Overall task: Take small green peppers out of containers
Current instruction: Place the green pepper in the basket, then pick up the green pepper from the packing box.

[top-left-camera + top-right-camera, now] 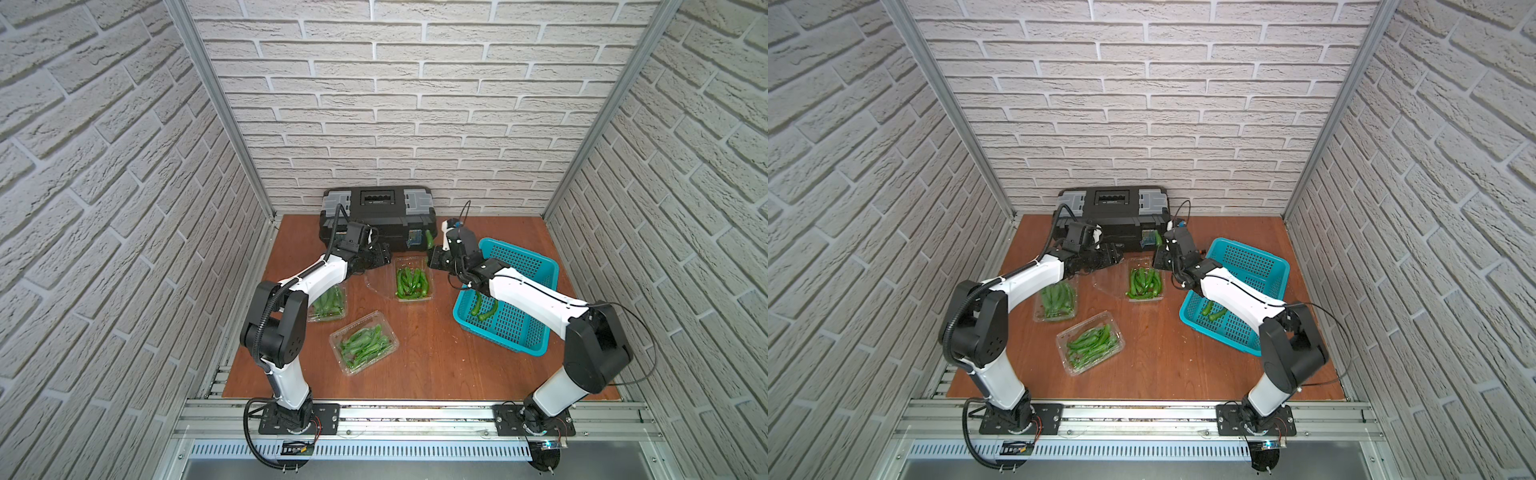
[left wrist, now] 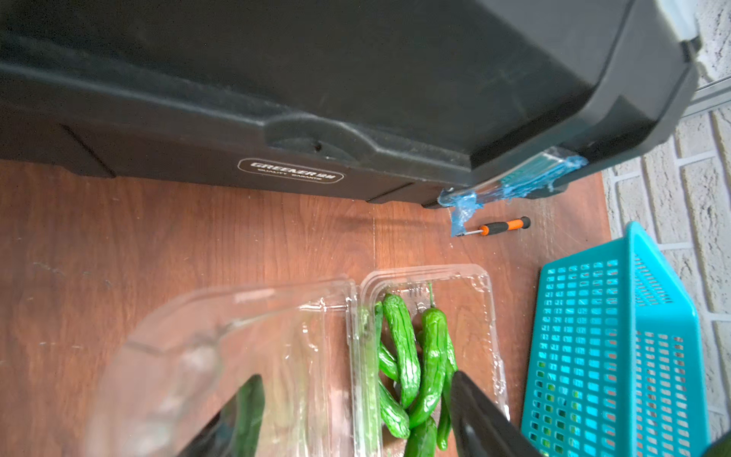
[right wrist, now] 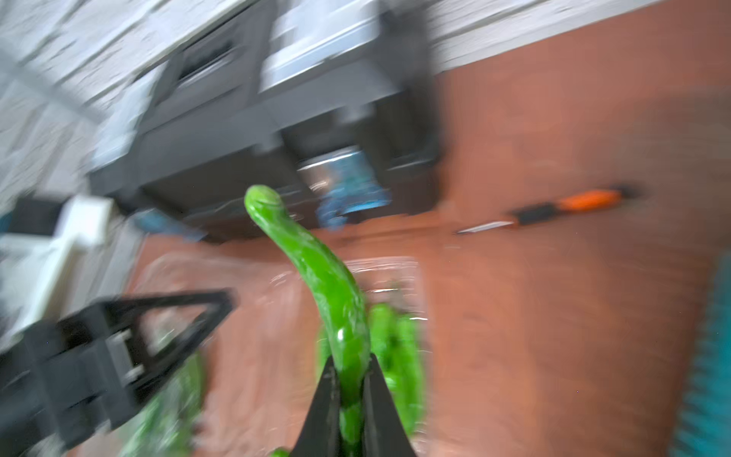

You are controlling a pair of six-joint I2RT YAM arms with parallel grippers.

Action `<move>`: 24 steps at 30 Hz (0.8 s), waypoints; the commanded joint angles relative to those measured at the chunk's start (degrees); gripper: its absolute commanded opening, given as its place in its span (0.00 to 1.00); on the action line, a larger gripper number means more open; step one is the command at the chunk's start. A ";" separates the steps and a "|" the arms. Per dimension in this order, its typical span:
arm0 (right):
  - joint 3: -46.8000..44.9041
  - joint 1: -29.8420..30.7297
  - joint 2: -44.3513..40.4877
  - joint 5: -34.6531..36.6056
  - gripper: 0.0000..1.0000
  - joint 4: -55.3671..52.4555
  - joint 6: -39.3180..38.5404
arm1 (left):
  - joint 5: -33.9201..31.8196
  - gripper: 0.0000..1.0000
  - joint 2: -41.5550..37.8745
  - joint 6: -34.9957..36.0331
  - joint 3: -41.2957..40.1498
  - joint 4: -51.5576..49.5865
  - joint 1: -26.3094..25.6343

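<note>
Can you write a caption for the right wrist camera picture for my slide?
The right claw pinches one curvy green pepper, with the black toolbox blurry behind it.

My top views look down from the front; both close wrist cameras share the container (image 2: 429, 272) and toolbox (image 2: 356, 79).

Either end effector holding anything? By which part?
Right end effector: shut on one green pepper, gripped near one end, the rest sticking out. Left end effector: open, holding nothing.
</note>
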 commanded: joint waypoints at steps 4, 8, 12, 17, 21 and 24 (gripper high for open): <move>-4.55 -4.91 -4.64 26.05 0.09 -15.51 16.98 | 0.07 0.73 0.84 -0.07 0.67 1.72 -0.35; -3.27 -6.24 -2.60 26.47 0.37 -21.63 17.89 | 0.31 0.73 1.13 -0.08 0.92 1.80 -0.40; -0.94 -5.03 -1.45 23.04 0.44 -18.00 8.12 | 0.33 0.73 1.08 -0.16 0.92 1.83 -0.43; 1.05 0.08 -0.89 8.39 0.43 -3.90 -10.92 | 0.14 0.73 1.21 0.01 0.96 1.15 -0.38; 8.87 1.13 6.04 -10.87 0.41 -7.18 -14.60 | -0.10 0.73 1.05 -0.05 0.97 0.94 -0.39; 14.83 1.45 12.58 -20.12 0.40 -12.17 -14.38 | -0.50 0.73 0.70 -0.03 0.89 0.74 -0.38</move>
